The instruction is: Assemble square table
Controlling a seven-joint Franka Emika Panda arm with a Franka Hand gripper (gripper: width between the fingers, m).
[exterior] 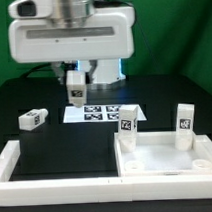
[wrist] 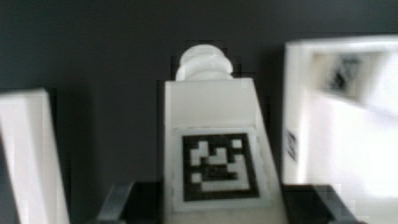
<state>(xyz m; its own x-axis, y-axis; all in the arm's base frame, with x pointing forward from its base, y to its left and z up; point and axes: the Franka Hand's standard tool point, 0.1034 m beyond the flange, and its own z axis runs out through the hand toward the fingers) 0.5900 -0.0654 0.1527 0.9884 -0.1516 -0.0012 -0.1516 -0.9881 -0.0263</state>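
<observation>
The square table panel (exterior: 164, 159), white with a raised rim, lies at the exterior view's right. Two tagged leg blocks (exterior: 128, 121) (exterior: 184, 121) stand upright on its far corners. A third leg block (exterior: 32, 118) lies loose on the black surface at the left. My gripper (exterior: 77, 95) is in front of the marker board and is shut on the fourth leg block (exterior: 76, 91). In the wrist view this leg (wrist: 214, 120) fills the middle with its tag facing the camera. My gripper (wrist: 217, 197) clamps it from both sides with its dark fingers (wrist: 135, 200).
The marker board (exterior: 95, 112) lies flat at the centre, behind my gripper. Long white bars (exterior: 12, 164) frame the black surface at the left and front. Blurred white shapes (wrist: 347, 110) (wrist: 22, 150) flank the held leg in the wrist view.
</observation>
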